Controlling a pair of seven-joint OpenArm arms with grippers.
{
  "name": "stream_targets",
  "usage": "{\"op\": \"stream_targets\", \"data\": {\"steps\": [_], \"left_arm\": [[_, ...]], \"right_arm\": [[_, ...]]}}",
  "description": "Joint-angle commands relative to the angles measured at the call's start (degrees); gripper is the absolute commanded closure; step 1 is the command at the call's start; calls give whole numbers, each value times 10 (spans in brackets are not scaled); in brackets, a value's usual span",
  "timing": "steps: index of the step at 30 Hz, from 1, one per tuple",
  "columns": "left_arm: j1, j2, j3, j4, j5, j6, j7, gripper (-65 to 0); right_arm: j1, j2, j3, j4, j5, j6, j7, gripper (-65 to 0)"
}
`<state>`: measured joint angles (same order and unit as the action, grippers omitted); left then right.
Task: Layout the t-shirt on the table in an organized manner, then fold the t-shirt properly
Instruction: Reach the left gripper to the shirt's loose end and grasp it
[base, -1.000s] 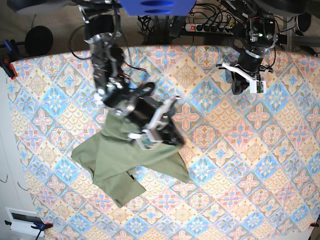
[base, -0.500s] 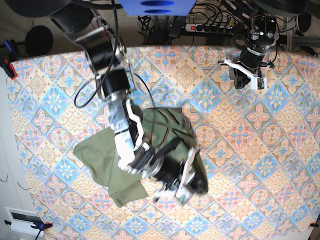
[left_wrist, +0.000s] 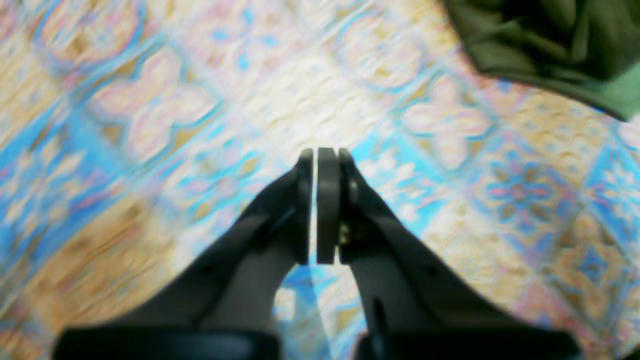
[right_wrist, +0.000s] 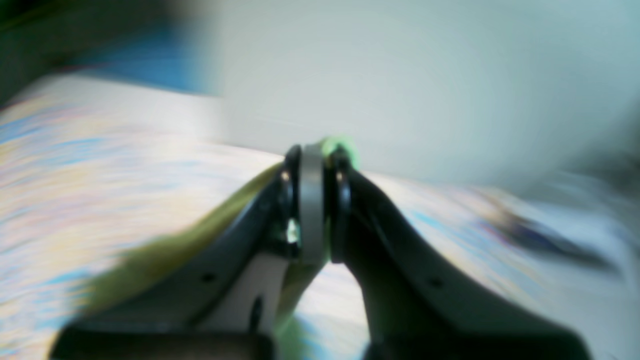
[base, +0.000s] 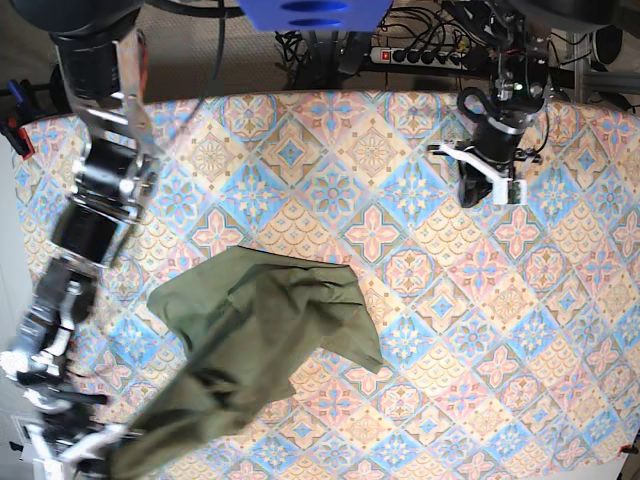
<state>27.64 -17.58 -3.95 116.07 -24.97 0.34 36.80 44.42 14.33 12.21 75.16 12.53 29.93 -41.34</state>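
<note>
The olive-green t-shirt (base: 265, 325) lies crumpled left of the table's (base: 450, 300) middle, with one part drawn out in a long strip toward the front-left corner. My right gripper (base: 98, 448) sits at the end of that strip. In the blurred right wrist view the right gripper (right_wrist: 312, 150) is shut on green t-shirt fabric (right_wrist: 175, 250). My left gripper (base: 478, 185) hangs over the far right of the table, well away from the shirt. In the left wrist view the left gripper (left_wrist: 320, 155) is shut on nothing, and the t-shirt (left_wrist: 550, 40) shows in the top right corner.
A power strip (base: 420, 55) and cables lie beyond the table's far edge, beside a blue part (base: 315, 12). A clamp (base: 15, 125) grips the cloth at the far-left corner. The right arm (base: 95, 200) runs down along the table's left edge.
My right arm has swung from over the shirt to the front-left corner, pulling part of the shirt out into a long strip. The left gripper has shifted only slightly.
</note>
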Motion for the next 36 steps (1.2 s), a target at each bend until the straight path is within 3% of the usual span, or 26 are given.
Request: {"op": "stream_targets", "data": {"steps": [1,5,10,14,17,21,25,36], "left_arm": [[-16,-3,9,9,-2,0,-17,-24],[-54,-2,55,-4,-1,0,-17,-24],[-125,17,122,-80,-1,-1,-17,-24],[-206,37,188,-140,8,-1,-17,-25],[-252,54,254,-170,55,-1,-17,-46],[-301,101,307,-242,153,1,-19,-182],[-349,132,339,-308,191,1,-21,-252],[-478,201,345,-484,195,1,-22,-253]], "right_arm": [[11,15,13,15,19,5,24,-9],[-31,67,73,31,23,5,21,-9],[-121,117,122,67,111,5,20,-9],[-190,117,149,95,123,5,20,-9],[-217,117,152,109,126,5,20,-9],[-245,117,152,139,127,5,20,-9],[-260,116,152,151,127,5,20,-8],[-261,96,150,176,127,5,20,-8]]}}
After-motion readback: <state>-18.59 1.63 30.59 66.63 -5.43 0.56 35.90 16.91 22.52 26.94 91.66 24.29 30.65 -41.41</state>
